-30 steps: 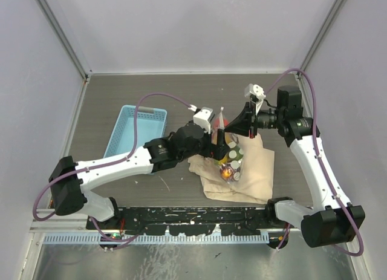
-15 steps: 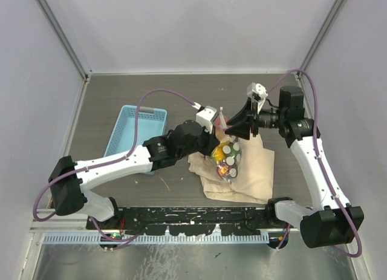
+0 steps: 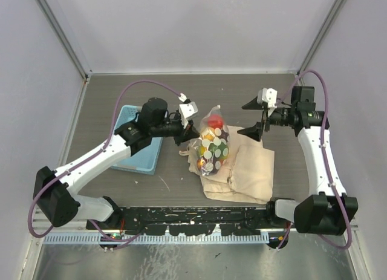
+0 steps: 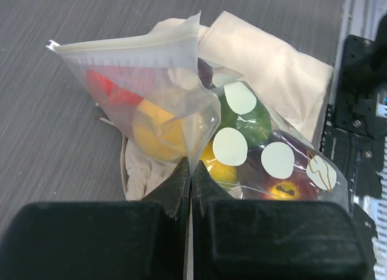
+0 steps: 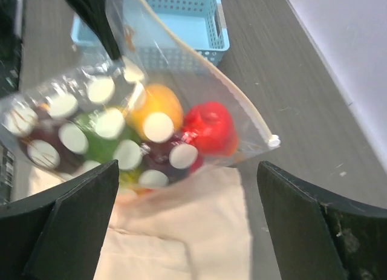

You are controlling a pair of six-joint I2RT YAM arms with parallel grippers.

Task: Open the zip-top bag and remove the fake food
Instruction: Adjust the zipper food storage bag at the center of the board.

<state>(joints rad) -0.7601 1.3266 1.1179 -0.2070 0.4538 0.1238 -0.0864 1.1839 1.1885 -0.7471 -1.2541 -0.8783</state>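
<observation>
Top external: left arm (image 3: 109,154) reaches right, jaws pinching zip-top bag (image 3: 213,146); right jaws wide, apparently empty.

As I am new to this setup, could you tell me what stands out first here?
A clear spotted bag stuffed with bright plastic fruit shows mid-table, over a beige cloth bag. The left tool is shut on its side; the right tool stands open, apart to its right.

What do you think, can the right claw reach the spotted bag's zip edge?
Probably yes. The right claw is open and faces the zip-top bag, pinched by the left claw; only open space shows between them.
</observation>
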